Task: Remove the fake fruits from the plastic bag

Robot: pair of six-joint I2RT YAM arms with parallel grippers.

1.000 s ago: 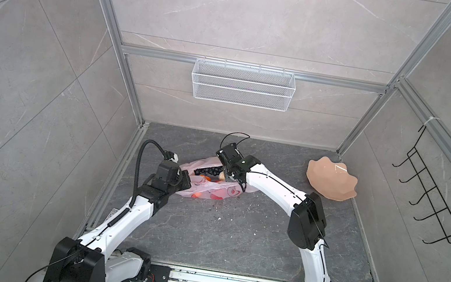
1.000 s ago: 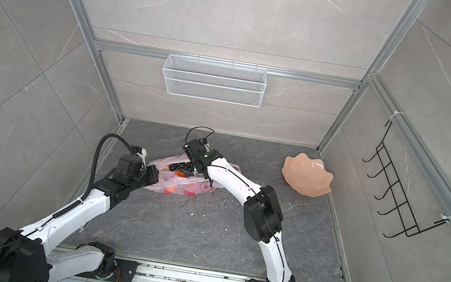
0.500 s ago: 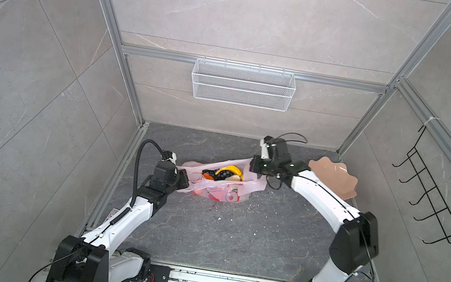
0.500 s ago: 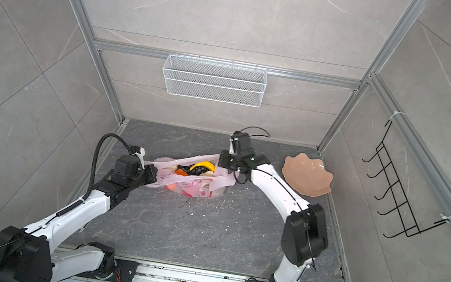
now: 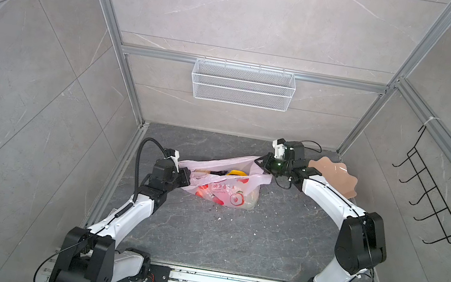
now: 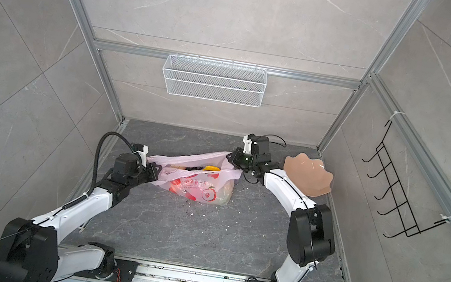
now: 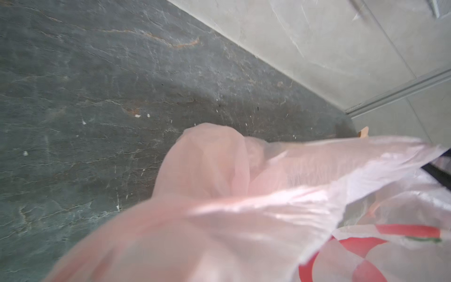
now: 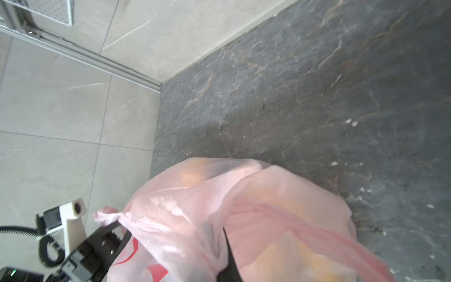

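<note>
- Now we are at the opening step: both pincers are clenched on the bag (image 5: 222, 192), one at each end of its mouth, stretching it into a long slit.
- Our left pincer (image 5: 186, 177) pinches the bunched handle on its side. Our right pincer (image 5: 260, 162) grasps the opposite handle, held a little higher.
- The bag rests on the counter (image 5: 233, 241) between the two arms, and the fruits (image 6: 210, 168) all lie inside it. A banana (image 5: 236, 173) and something dark show through the mouth.
- We judge that no fruit is out yet.
- Next, one pincer has to let go and reach into the mouth while the other holds the rim up. The film is thin and may fall shut over the opening.
- A plate (image 5: 341, 178) sits just beside our right arm, partly hidden by it.
- White crumbs (image 5: 230, 219) dot the counter near the bag.
- A basket (image 5: 242, 86) and a hook rack (image 5: 437, 206) hang on the walls, well apart from the work.
- What stands in the way is the narrow mouth and the film lying over the fruits.
</note>
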